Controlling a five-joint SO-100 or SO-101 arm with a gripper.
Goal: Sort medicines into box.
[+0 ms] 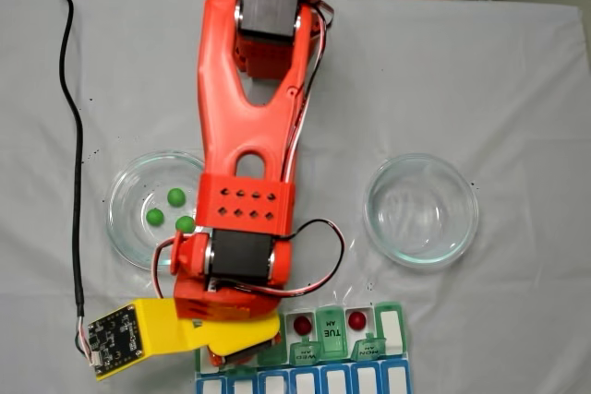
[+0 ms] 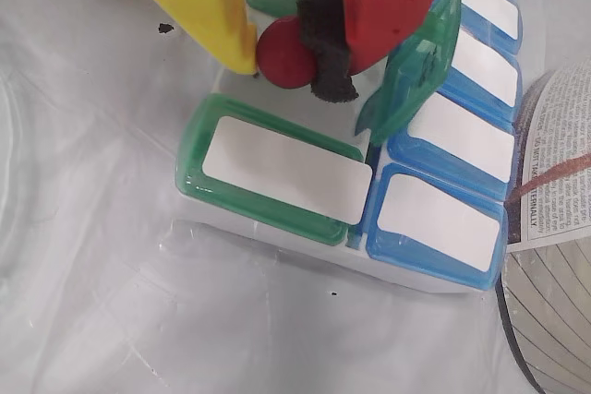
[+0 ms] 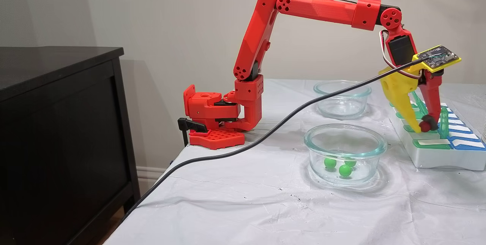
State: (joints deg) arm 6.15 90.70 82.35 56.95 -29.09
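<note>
Pincer (image 2: 288, 60) clamped on red ball (image 2: 284, 54) over pill box (image 2: 277, 193), green lids reading TUE, WED, MON (image 1: 366, 350)

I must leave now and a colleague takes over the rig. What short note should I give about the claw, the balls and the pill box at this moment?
Claw: shut on a red ball, held over the green row of the pill box, near an open lid.
Done: two red balls lie in open green compartments, seen from above.
Left: release the held ball into a compartment. Three green balls wait in the glass dish beside the arm. The other dish has no balls in it.
</note>
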